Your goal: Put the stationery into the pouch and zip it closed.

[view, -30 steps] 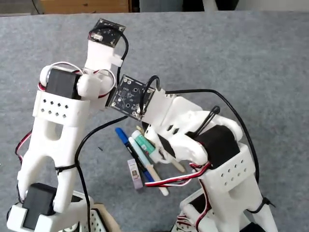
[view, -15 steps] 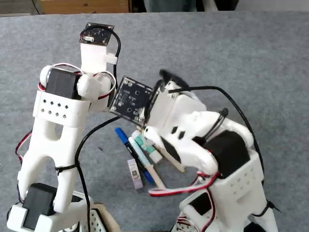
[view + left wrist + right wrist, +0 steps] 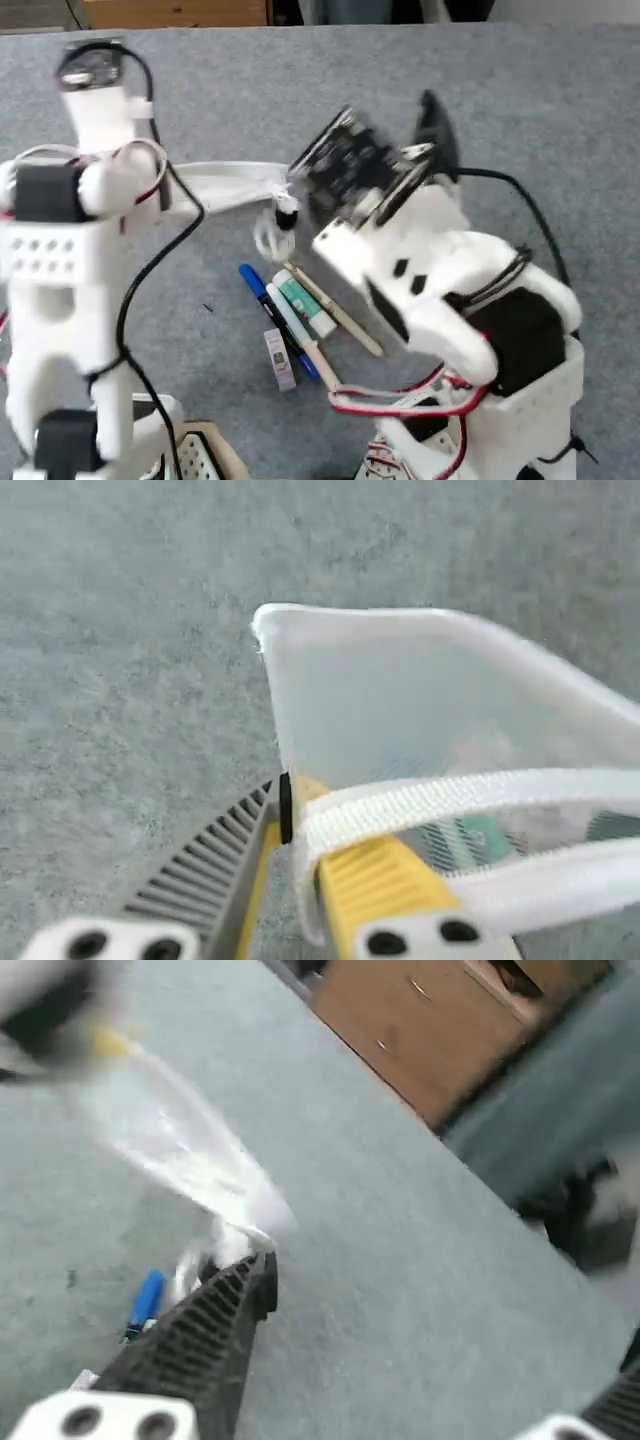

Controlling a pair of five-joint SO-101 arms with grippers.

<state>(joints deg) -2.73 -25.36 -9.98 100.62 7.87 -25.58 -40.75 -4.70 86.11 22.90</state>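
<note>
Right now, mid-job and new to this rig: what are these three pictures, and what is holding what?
Two white robot arms, left and right, share a grey table. One picture looks down from a fixed camera; the other two come from a camera on each arm's wrist. The left gripper is clamped on an edge of the clear pouch. The right gripper is open near the pouch's other end. The stationery, a blue pen among it, lies loose between the arms.
</note>
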